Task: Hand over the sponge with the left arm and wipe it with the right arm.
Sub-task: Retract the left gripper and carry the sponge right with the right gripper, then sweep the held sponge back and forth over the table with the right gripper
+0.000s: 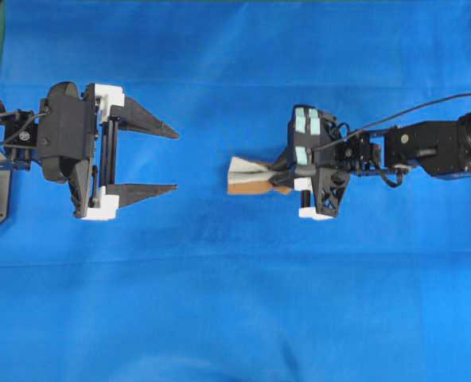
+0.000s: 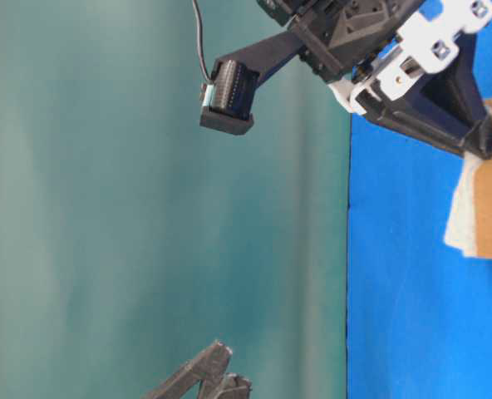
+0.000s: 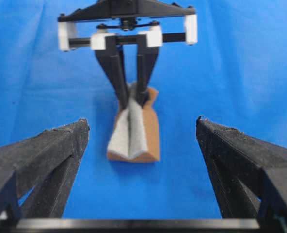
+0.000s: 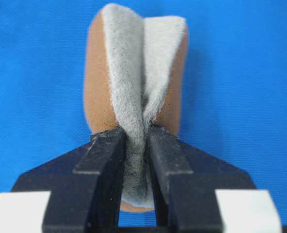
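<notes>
1. the sponge [image 1: 250, 177] is our landmark – it sits out on the blue cloth [image 1: 235, 302], folded up along its middle so the grey-white fuzz pinches into a ridge with the orange-brown layer bowed on both sides.
2. the right gripper [image 4: 136, 141] has it: jaws drawn narrow and clamped on the near end of the sponge, fingertips sunk in the fuzzy fold, as the right wrist view shows close up.
3. the right arm [image 1: 426, 147] reaches in from the side of the sponge away from the left one, its teal-patched housing just behind the pad.
4. the left gripper [image 1: 152, 157] stands well apart from the sponge on the opposite side – jaws spread wide, nothing between them, tips pointed at the pad.
5. from the left wrist view the sponge lies centred between those open fingers [image 3: 56, 145] but beyond them, not touching.
6. my read: the handover looks done and the wiping step is in hand.
7. whether the sponge's underside is pressed on the cloth or just above it, i can't tell.
8. next move, as i judge it, calls for pressing the pad flat and sweeping it across the cloth without letting the pinch slip.
</notes>
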Robot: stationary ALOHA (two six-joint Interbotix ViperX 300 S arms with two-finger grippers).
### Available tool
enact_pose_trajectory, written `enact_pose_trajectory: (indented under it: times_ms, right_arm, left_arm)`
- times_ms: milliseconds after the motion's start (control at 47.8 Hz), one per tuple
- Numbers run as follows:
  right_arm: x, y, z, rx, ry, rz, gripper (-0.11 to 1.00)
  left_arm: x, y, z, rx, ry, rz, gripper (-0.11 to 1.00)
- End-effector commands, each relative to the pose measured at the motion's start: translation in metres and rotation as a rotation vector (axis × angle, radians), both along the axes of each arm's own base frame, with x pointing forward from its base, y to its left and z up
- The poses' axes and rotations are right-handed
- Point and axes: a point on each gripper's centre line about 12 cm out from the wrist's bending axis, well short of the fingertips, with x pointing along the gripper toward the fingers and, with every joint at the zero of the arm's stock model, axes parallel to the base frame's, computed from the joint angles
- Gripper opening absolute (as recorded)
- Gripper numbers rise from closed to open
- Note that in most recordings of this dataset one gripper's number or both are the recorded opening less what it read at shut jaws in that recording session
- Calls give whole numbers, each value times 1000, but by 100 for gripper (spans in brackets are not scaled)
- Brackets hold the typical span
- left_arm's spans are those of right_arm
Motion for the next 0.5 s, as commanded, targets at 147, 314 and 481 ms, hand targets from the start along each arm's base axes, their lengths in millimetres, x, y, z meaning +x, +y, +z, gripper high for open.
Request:
enact_pose_trajectory:
  times_ms: [147, 314, 481]
  right_arm:
    - [-7, -65, 9, -42, -24, -138, 22]
    - [-10, -94, 15, -82, -48, -185, 22]
    - [-11, -107, 18, -100, -55, -203, 22]
  left_arm:
    - [2, -1, 6, -2, -25, -2, 89]
    - [2, -1, 5, -4, -23, -1, 89]
    - [2, -1, 5, -2, -22, -2, 89]
